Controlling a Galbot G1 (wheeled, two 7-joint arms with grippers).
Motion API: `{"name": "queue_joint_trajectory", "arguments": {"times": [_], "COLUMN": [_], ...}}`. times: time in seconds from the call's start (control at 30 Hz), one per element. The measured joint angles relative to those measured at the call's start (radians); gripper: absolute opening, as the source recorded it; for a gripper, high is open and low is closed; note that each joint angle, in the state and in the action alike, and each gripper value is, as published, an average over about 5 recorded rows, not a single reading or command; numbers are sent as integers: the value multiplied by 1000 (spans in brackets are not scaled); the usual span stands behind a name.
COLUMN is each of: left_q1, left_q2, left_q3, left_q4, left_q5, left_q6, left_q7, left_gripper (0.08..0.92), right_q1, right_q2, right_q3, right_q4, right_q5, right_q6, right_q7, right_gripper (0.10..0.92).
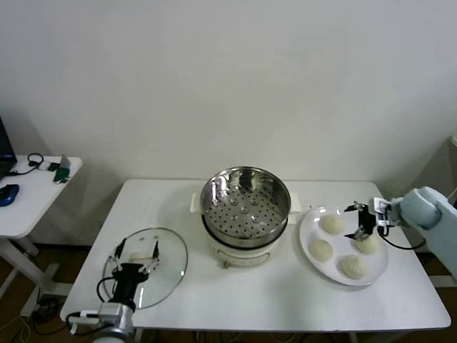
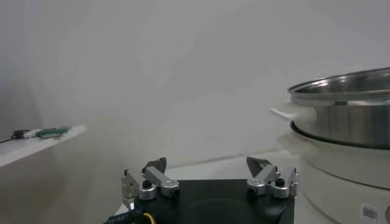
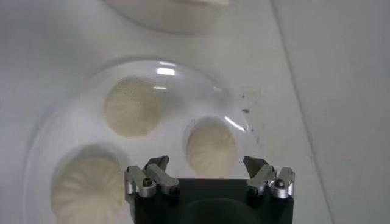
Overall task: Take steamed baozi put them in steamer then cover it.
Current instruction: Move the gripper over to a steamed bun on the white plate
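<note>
Right tool (image 1: pixel 360 220) hangs open over the plate (image 1: pixel 311 229) of four baozi (image 1: pixel 331 224); left tool (image 1: pixel 136 252) waits open above the glass lid (image 1: pixel 171 257), beside the empty steamer (image 1: pixel 245 204).

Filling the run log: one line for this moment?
right gripper open over baozi on plate | left gripper open above lid | steamer empty

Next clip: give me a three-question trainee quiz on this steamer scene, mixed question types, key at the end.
1. True or false: the steamer already holds a bun.
2. How many buns lie on the plate?
3. Which hand hangs over the plate: A) the left hand or B) the right hand?

Key:
1. False; the basket is empty.
2. Four; one is the bun nearest the steamer.
3. B. It is open above the buns. The left hand is open by the lid, which lies on the table.
</note>
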Motion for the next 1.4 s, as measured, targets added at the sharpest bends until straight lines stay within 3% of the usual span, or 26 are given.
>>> {"name": "queue_joint_trajectory", "arguments": {"times": [0.53, 1.1, 1.4], "left_q1": [-4, -7, -5], "left_q2": [12, 18, 20], "left_q3": [-16, -28, -34], "left_q4": [-2, -1, -3], "left_q5": [-9, -14, -16], "left_q6": [9, 13, 14], "left_q7": [-3, -3, -3], "left_gripper": [823, 823, 823], "right_q1": [311, 351, 361], "right_q2": [218, 360, 388], "right_q3": [-392, -475, -487], "right_q4": [-345, -513, -550], "right_q5": [-57, -78, -91], "right_q6": [50, 79, 97], "right_q7": [-75, -99, -109], "right_gripper": [823, 820, 701]}}
